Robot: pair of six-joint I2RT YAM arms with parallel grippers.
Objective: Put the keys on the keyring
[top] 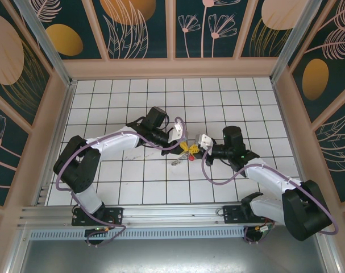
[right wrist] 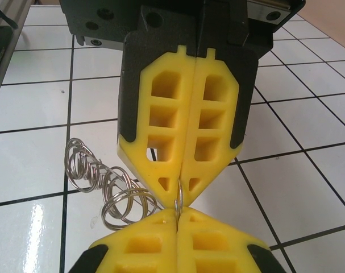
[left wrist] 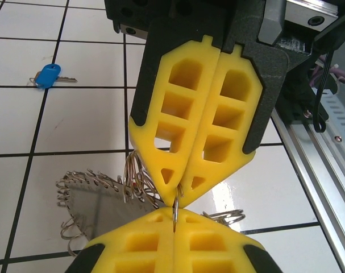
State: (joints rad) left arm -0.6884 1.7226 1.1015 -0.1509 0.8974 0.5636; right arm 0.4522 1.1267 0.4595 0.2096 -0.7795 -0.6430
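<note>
**KEYRING PINCHED BETWEEN BOTH GRIPPERS, CENTRE OF DESK**

1. Arm position. In the overhead view both arms reach inward, and the left gripper (top: 185, 145) and right gripper (top: 196, 149) meet tip to tip over the middle of the white-tiled desk (top: 132, 182).

2. Left gripper. In the left wrist view the left gripper (left wrist: 177, 192) has its yellow fingers (left wrist: 161, 114) pressed together along their full length. At the tips they pinch a thin grey wire of the keyring (left wrist: 137, 181).

3. Right gripper. In the right wrist view the right gripper (right wrist: 179, 186) is likewise pressed together. It pinches the same wire directly opposite the other gripper, with the two pairs of tips almost touching.

4. Keyring. The keyring (right wrist: 124, 203) is held between the two grippers. Its fringe of small silvery rings spreads out to one side of the pinch point, strung along a flat grey plate.

5. Keys. A blue-headed key (left wrist: 49, 75) lies flat on the desk, well apart from the keyring. A small red item (top: 193, 158) hangs from the keyring just beside the gripper tips; it is too small to identify.
</note>
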